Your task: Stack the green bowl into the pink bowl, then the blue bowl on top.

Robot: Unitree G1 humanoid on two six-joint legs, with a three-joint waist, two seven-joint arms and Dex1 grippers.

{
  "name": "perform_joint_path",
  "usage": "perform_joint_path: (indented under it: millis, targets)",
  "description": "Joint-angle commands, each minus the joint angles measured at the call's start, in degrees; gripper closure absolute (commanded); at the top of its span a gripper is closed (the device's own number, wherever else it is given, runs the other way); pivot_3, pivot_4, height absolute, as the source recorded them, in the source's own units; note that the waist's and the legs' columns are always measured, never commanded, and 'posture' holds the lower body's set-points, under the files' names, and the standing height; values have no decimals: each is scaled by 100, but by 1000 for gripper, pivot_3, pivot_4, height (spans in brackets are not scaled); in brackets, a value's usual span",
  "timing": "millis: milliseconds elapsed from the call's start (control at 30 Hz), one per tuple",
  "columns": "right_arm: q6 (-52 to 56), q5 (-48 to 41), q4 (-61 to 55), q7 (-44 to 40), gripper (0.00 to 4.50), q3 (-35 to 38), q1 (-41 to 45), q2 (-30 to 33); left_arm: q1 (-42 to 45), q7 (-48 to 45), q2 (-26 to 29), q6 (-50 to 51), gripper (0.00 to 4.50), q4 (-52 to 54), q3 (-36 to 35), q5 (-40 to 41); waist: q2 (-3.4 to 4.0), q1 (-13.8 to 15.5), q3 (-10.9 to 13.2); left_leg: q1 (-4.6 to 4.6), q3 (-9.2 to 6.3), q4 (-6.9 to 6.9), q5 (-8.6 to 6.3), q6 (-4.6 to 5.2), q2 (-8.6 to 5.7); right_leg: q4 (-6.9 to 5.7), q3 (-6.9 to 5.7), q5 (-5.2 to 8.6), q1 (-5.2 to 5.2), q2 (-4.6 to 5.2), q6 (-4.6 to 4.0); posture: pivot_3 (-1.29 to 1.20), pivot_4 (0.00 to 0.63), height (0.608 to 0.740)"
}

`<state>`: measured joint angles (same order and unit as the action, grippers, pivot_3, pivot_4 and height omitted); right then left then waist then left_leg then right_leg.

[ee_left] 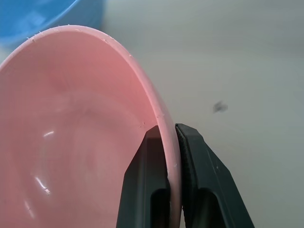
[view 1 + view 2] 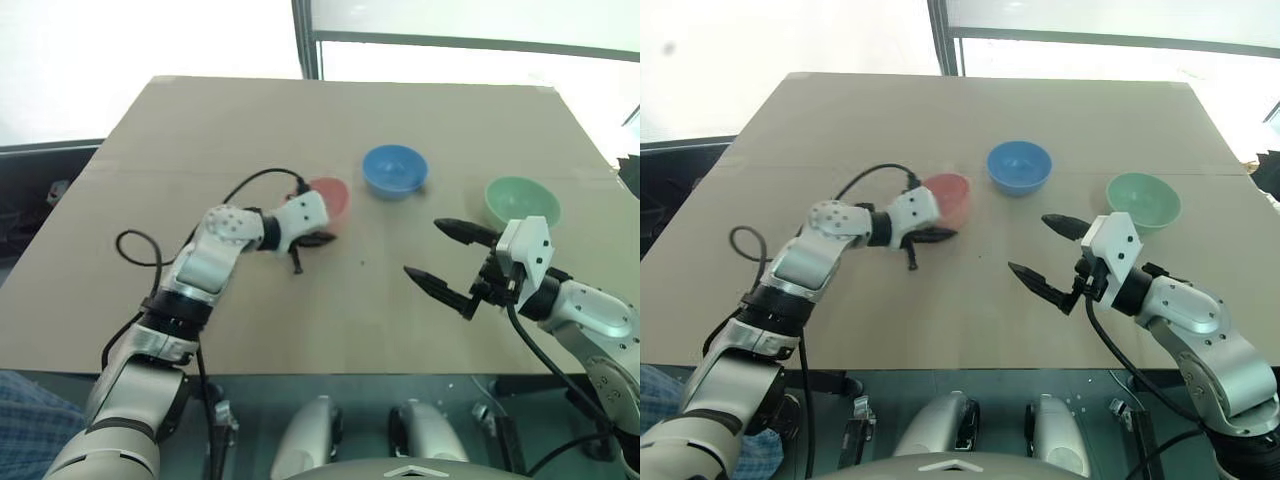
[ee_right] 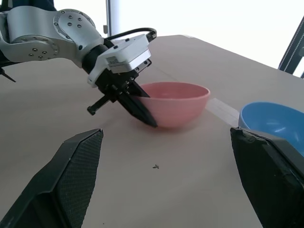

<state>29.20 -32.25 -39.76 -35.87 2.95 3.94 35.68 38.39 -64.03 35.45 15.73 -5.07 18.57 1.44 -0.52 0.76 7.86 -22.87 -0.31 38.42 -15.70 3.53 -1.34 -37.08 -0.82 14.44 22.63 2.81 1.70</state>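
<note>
Left wrist view, left gripper (image 1: 172,142) pinching pink bowl (image 1: 71,142) rim

A tan table (image 2: 250,130) carries the pink bowl (image 2: 331,198), blue bowl (image 2: 394,169) and green bowl (image 2: 521,200), set apart in a row.

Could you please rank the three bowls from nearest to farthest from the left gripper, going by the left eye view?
1. Pink bowl: its rim is pinched in the left gripper.
2. Blue bowl: farther back, toward the robot's right.
3. Green bowl: far right, behind the open right gripper.
</note>
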Motion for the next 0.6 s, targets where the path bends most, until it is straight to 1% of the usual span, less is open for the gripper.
perform_joint_path:
  millis: [33, 200, 300, 333, 367, 400, 467, 500, 567, 600]
  targets:
    - [1, -91, -142, 25, 0, 57, 155, -17, 221, -669, 126, -570, 4431, 531, 238, 41, 0, -8, 0, 2, 2, 0, 0, 0, 1, -2, 1, 0, 0, -2, 0, 0, 150, 740]
    - [30, -44, -167, 114, 0, 33, 211, -80, 257, -878, 9, -1463, 4431, 673, 672, -305, 0, 3, 0, 3, 2, 3, -1, 3, 1, -4, 2, 0, -2, -5, 0, 0, 150, 740]
    - [46, -22, -183, 174, 0, 42, 207, -103, 274, -919, -196, -1490, 3285, 722, 689, -157, -1, 18, 1, 1, 3, 5, -6, 11, -1, -3, 1, 0, -2, -5, 0, 0, 150, 740]
    - [48, -18, -199, 192, 0, 36, 187, -108, 285, -912, -243, -1497, 2827, 707, 666, -134, -1, 13, 1, -1, 2, 7, -5, 11, -1, -3, 0, 0, -2, -6, 0, 0, 150, 740]
    - [48, -13, -218, 207, 0, 29, 164, -114, 290, -898, -283, -1521, 2564, 684, 635, -123, -1, 7, 1, 0, 3, 9, -6, 12, -1, -3, 0, 1, -3, -6, 1, 0, 150, 740]
    - [49, -4, -239, 222, 0, 16, 141, -124, 296, -887, -308, -1533, 2200, 659, 611, -130, -1, 5, 1, 0, 3, 9, -7, 14, -1, -3, 1, 1, -3, -7, 1, 0, 150, 740]
    - [45, 13, -263, 252, 0, -7, 113, -150, 310, -885, -334, -1550, 1390, 624, 588, -151, -1, 4, 1, 2, 3, 9, -12, 22, 0, -4, 1, 1, -4, -12, 1, 0, 150, 740]
    - [42, 19, -273, 270, 0, -16, 103, -163, 311, -889, -339, -1552, 878, 624, 574, -148, -1, 3, 0, 2, 3, 9, -12, 22, 0, -5, 1, 1, -4, -13, 1, 0, 150, 740]
    - [33, 28, -280, 296, 0, -33, 89, -178, 294, -876, -363, -1468, 226, 639, 517, -86, -1, 0, 1, 4, 3, 10, -12, 22, 1, -9, 1, 1, -3, -15, 1, 0, 150, 740]
    - [24, 36, -279, 303, 0, -42, 80, -182, 282, -858, -384, -1356, 63, 658, 451, -3, -1, 0, 0, 5, 3, 10, -12, 22, 2, -10, 2, 1, -3, -16, 2, 0, 150, 740]
